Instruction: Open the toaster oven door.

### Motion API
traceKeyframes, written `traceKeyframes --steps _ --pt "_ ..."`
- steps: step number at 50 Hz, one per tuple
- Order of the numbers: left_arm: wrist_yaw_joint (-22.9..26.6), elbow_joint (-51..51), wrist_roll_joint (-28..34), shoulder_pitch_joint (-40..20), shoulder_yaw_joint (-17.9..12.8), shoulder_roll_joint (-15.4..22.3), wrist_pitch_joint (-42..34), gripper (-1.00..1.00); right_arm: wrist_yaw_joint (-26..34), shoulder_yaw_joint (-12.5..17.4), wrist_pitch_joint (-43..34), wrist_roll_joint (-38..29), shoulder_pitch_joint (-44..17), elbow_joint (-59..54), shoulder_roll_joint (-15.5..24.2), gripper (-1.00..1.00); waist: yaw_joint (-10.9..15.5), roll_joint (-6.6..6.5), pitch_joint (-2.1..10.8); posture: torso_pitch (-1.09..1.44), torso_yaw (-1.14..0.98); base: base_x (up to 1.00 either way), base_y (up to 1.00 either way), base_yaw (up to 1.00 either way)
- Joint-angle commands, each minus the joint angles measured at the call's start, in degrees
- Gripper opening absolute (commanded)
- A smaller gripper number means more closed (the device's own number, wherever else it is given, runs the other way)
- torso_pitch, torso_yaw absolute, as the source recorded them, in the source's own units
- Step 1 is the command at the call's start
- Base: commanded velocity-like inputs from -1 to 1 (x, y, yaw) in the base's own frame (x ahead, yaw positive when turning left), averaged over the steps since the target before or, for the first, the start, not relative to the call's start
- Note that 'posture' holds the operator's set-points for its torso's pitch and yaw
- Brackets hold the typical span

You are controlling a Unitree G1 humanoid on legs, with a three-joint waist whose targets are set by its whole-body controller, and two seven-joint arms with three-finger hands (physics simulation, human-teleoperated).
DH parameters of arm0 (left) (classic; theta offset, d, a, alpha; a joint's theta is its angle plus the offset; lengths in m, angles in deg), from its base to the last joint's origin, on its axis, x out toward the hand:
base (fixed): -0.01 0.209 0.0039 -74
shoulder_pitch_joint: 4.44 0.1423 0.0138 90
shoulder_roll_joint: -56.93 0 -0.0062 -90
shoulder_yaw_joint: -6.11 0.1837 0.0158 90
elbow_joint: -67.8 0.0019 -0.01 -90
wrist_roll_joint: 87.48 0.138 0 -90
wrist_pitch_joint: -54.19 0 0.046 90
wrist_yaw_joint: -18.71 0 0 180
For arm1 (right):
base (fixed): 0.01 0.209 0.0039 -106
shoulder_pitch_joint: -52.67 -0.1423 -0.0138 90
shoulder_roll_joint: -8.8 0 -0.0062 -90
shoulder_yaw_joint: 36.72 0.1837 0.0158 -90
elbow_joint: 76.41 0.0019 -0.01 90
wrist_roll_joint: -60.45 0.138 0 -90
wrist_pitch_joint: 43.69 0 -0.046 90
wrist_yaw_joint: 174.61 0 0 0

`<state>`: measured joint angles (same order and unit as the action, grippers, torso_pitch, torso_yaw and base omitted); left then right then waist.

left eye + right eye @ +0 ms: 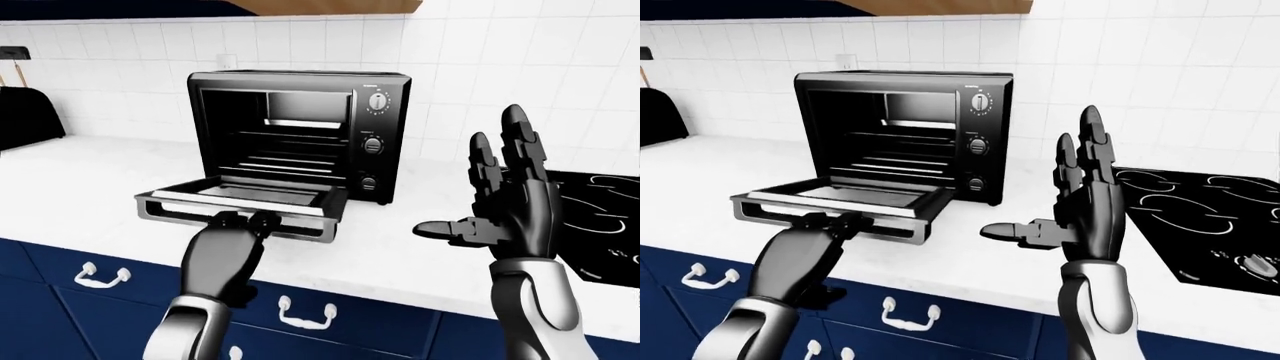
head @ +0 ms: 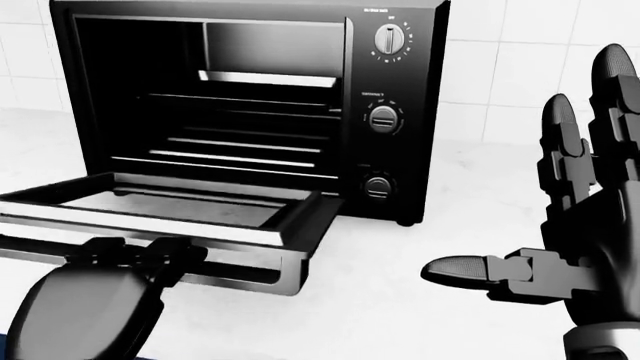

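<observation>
A black toaster oven (image 1: pixel 300 131) stands on the white counter against the tiled wall. Its door (image 1: pixel 245 201) hangs down flat and open, showing the racks inside. My left hand (image 1: pixel 240 222) is at the door's handle bar (image 2: pixel 220 271), fingers curled around it from below. My right hand (image 1: pixel 505 187) is raised to the right of the oven, fingers spread upward and thumb pointing left, holding nothing. Three knobs (image 1: pixel 372 144) run down the oven's right panel.
A black cooktop (image 1: pixel 1200 210) lies in the counter at the right. A dark appliance (image 1: pixel 25 116) stands at the far left by the wall. Blue drawers with white handles (image 1: pixel 300 315) run below the white counter (image 1: pixel 90 169).
</observation>
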<state>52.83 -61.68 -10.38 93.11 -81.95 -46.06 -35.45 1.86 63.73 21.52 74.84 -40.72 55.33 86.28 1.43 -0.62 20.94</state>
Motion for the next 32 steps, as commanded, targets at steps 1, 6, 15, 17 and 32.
traceKeyframes --steps 1,6,15,17,32 --pt "-0.95 -2.03 -0.7 0.52 0.02 -0.07 1.65 0.34 0.12 0.45 1.62 0.01 -0.95 0.75 0.37 1.0 0.13 0.53 0.34 -0.57 0.0 0.0 0.0 0.0" --pt "-1.94 -1.26 -1.86 4.95 -0.91 0.16 4.46 0.33 0.15 0.47 1.99 -0.03 -0.84 0.47 0.39 1.0 0.65 3.52 0.4 -0.57 0.0 0.0 0.0 0.0" --pt "-4.41 1.6 -3.18 10.25 -3.82 0.45 8.85 0.39 -0.08 0.4 1.54 -0.02 -0.73 1.1 0.33 1.0 0.2 3.07 0.56 -0.57 0.0 0.0 0.0 0.0" --pt "-4.09 1.24 -3.54 10.27 -4.54 0.26 9.09 0.4 -0.1 0.33 1.53 -0.07 -0.71 1.13 0.3 1.0 0.05 2.89 0.54 -0.57 0.0 0.0 0.0 0.0" --pt "4.3 -13.85 -10.7 -9.56 -12.39 0.04 -6.31 0.94 -0.24 0.76 0.59 0.32 -0.83 2.26 0.47 1.0 -0.66 2.05 0.64 -0.57 0.0 0.0 0.0 0.0"
